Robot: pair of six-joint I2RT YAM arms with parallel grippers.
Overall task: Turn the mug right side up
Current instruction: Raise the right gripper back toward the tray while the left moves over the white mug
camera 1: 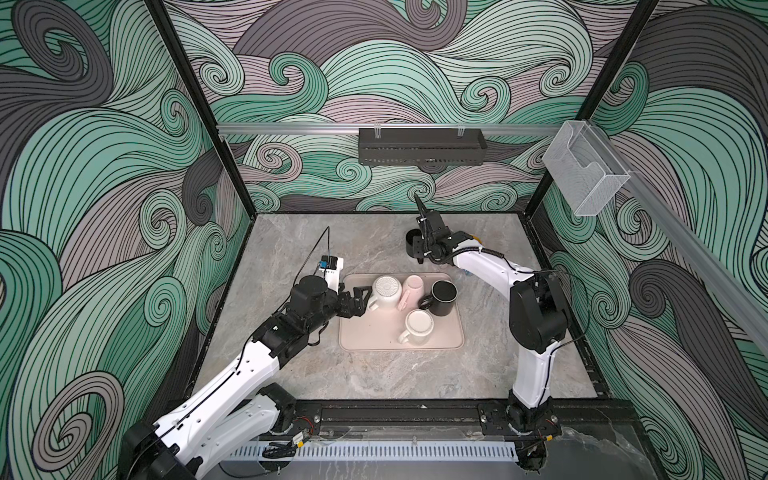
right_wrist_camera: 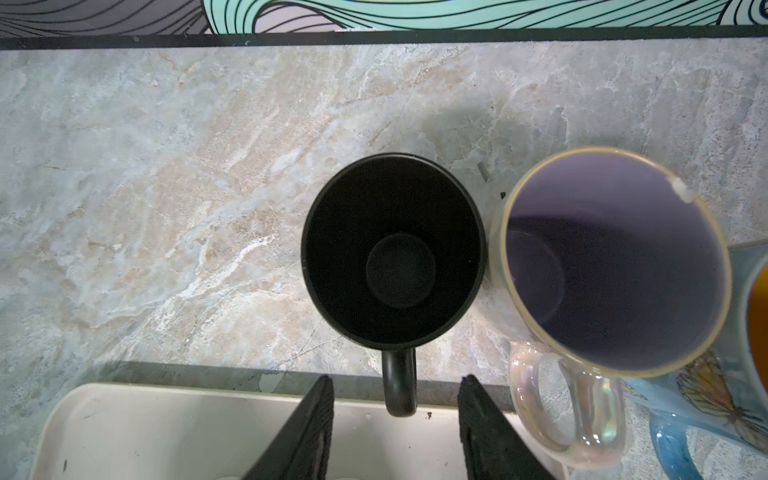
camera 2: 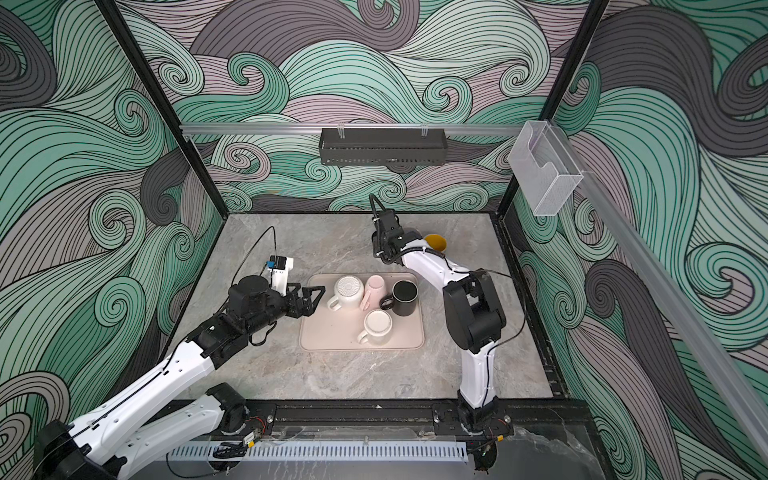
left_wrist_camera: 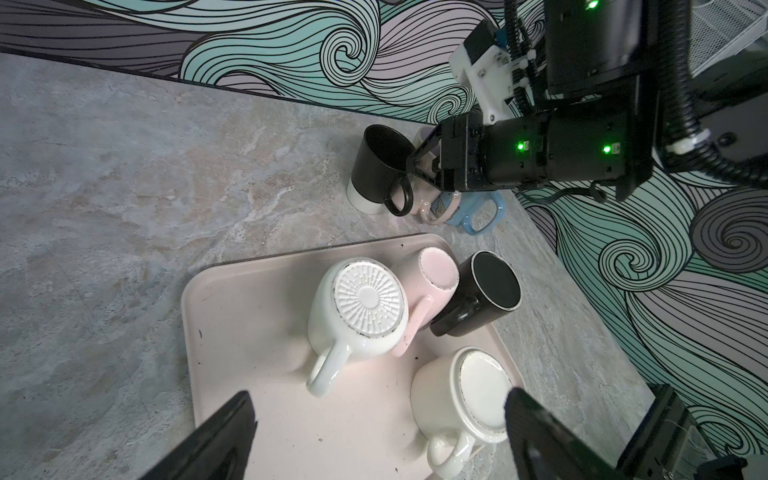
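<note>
Status: release step, by my read. Black mug (right_wrist_camera: pixel 395 257) with the white base stands mouth-up on the desk (camera 1: pixel 332 382), upper middle of a top view, just behind the tray (camera 1: pixel 365 334). Right tool (right_wrist_camera: pixel 395 379) hangs over it with jaws partway apart on either side of the handle. There is a gap on both sides and I see no contact, so nothing is gripped. That one looks done.

Beside it are two more upright mugs. The iridescent mug (right_wrist_camera: pixel 611 257) is touching or nearly touching it, and the blue mug (right_wrist_camera: pixel 706 399) sits beyond that.

Four on the tray are bottom-up:
- ribbed white mug (camera 1: pixel 386 291)
- pink mug (camera 1: pixel 412 286), leaning between its neighbours
- second black mug (camera 1: pixel 444 297)
- cream mug (camera 1: pixel 417 326), lower on the tray

Left tool (left_wrist_camera: pixel 378 394) is spread wide at the tray's left edge, empty, pointed at the ribbed white mug, whose handle faces it.

Next move, as I judge it:
- Right tool lifts straight up, clear of the handle and the iridescent mug's rim.
- Left tool is best placed to take the ribbed white mug by the handle or wall, lift, roll it over and set it down on open desk.

Risk: the pink mug leans on its neighbours and may shift when one is pulled.
</note>
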